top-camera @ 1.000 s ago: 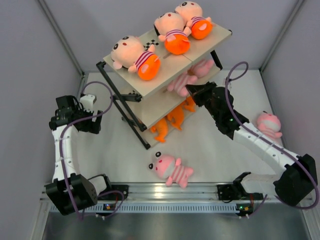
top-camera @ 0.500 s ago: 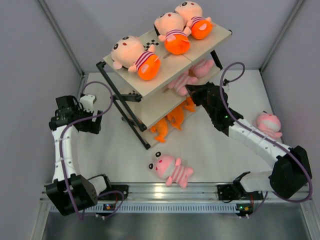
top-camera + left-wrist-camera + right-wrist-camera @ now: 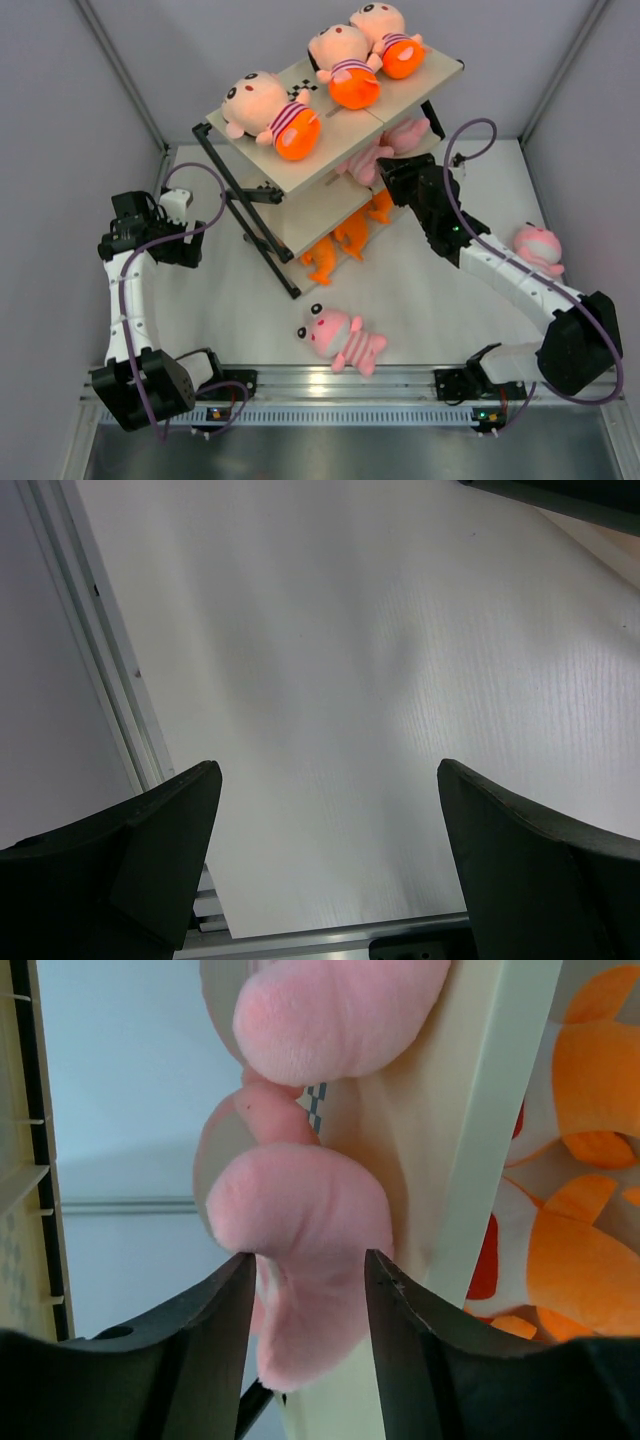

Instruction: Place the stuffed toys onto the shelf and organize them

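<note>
The shelf (image 3: 352, 126) stands at the back centre. Three peach-headed dolls (image 3: 272, 112) lie on its top board. Orange creatures (image 3: 338, 242) lie on the bottom tier and also show in the right wrist view (image 3: 590, 1230). My right gripper (image 3: 386, 174) reaches into the middle tier, opening around a limb of a pink striped animal (image 3: 362, 162), which fills the gap between the jaws (image 3: 305, 1260) in the wrist view (image 3: 300, 1210). Another pink animal (image 3: 404, 134) lies behind it. My left gripper (image 3: 178, 248) hangs open and empty over the bare table (image 3: 330, 780) at the left.
One pink striped animal (image 3: 340, 338) lies on the table in front of the shelf near the front rail. Another (image 3: 538, 248) lies at the right beside my right arm. Grey walls close in both sides. The shelf's black frame (image 3: 245, 215) leans toward my left arm.
My right gripper has moved further into the shelf's middle tier with the pink animal, pushing it inward. The left arm has not moved.
</note>
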`<state>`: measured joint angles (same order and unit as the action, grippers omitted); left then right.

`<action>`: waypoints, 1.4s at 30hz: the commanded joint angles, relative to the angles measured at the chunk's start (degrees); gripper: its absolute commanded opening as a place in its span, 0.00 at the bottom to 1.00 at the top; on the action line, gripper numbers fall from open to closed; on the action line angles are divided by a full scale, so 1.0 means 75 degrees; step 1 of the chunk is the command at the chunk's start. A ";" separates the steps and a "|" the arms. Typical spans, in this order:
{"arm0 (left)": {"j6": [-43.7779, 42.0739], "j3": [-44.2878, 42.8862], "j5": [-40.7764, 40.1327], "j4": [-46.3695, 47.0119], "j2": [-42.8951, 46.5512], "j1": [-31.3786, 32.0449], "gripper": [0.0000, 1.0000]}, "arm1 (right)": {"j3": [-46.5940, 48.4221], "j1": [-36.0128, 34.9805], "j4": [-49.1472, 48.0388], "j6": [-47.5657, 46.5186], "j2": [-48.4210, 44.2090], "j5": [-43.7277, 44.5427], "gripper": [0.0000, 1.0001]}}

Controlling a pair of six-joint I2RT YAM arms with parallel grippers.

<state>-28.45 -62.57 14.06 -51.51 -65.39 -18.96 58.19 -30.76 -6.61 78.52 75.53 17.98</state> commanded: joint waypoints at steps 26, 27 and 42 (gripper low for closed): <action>-0.0285 -0.0142 -0.0059 -0.0046 0.0011 0.0032 0.95 | -0.2754 0.9677 0.4620 -0.4986 -0.3588 -0.3182 0.82; -0.0285 -0.0166 -0.0047 -0.0058 0.0011 0.0032 0.95 | -0.2964 0.9935 0.4608 -0.4904 -0.3648 -0.3101 0.82; -0.0285 -0.0213 -0.0105 -0.0093 -0.0048 0.0032 0.95 | -0.4080 1.0582 0.2536 -0.3849 -0.2338 -0.3217 0.70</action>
<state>-30.17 -62.57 13.76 -51.83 -65.80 -18.96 27.31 48.18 21.10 48.25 54.61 -2.48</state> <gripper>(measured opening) 0.954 0.707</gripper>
